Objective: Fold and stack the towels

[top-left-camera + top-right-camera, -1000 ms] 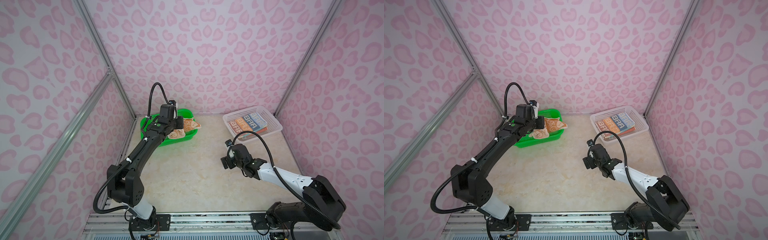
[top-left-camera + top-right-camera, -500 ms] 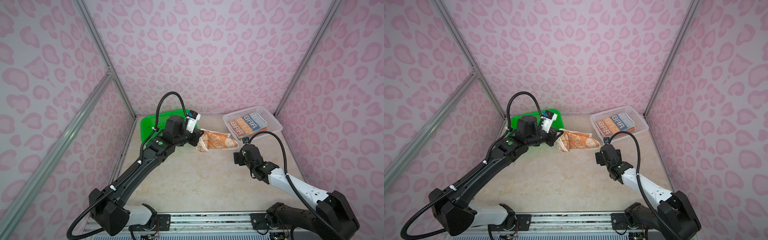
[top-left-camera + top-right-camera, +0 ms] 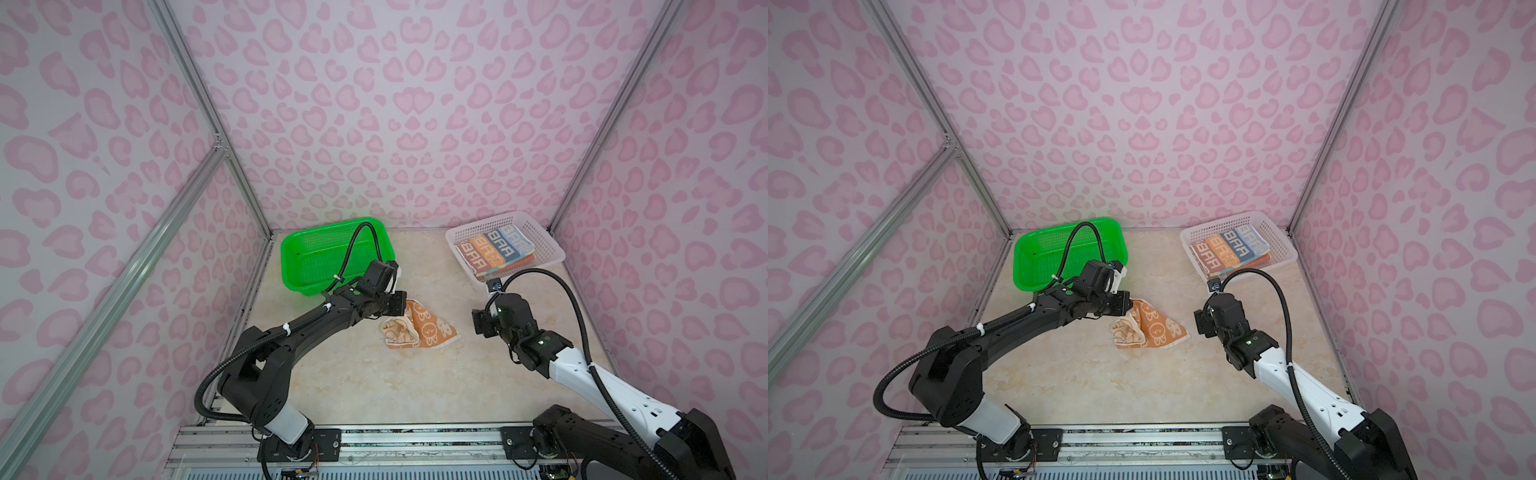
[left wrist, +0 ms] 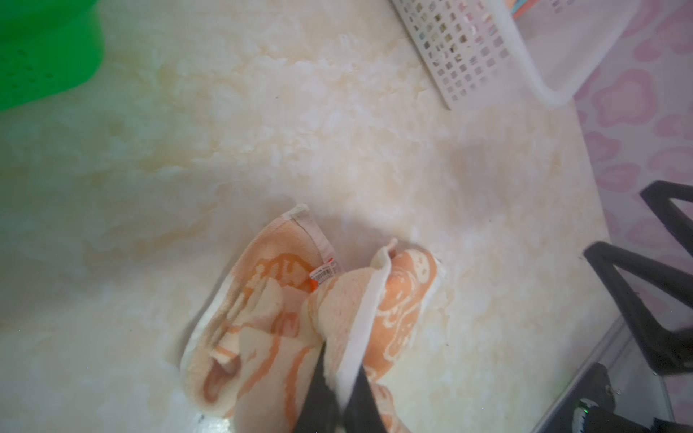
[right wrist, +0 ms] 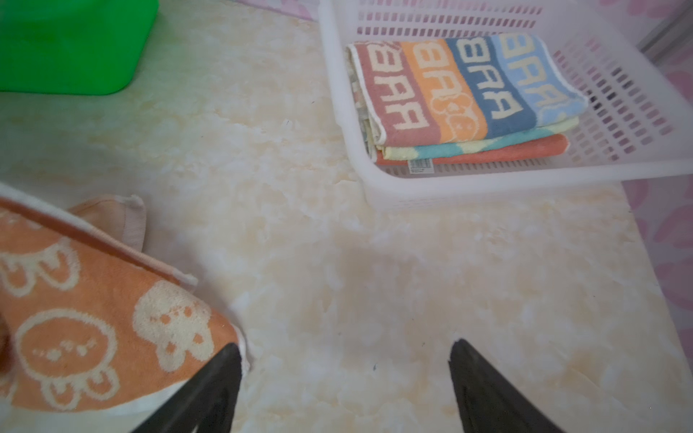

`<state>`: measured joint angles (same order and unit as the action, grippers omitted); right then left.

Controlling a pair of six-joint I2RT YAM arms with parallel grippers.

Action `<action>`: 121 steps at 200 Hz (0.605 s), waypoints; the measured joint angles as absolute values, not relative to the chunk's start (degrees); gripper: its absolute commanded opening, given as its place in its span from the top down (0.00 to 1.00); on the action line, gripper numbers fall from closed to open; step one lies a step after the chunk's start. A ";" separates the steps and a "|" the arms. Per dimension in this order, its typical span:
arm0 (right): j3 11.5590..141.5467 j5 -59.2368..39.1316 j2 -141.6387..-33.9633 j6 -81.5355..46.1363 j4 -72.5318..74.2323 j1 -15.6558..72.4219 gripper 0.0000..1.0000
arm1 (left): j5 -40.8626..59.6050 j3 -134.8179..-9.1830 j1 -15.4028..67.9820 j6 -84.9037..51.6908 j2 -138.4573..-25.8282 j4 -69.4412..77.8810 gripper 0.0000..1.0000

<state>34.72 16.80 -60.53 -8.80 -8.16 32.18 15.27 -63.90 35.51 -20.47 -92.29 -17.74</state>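
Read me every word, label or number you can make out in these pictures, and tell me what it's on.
"BAA": white block letters, repeated on each stripe of the striped towel in the white basket.
On the coral towel, a white tag: too small to read.
On the orange towel, a red-edged tag: blurred, unreadable.

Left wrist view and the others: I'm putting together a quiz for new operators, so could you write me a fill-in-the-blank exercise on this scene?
1. The towel clamped in the left pincer is ____ with pale cartoon faces.
2. The striped towel lies on ____ of the stack in the white basket.
3. The right pincer stands ____ and holds nothing.

Missing words: orange; top; open.
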 measured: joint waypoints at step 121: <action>35.90 4.38 -72.86 2.50 -0.40 42.65 0.15 | 7.77 -61.21 33.82 -13.28 -88.86 -15.99 0.02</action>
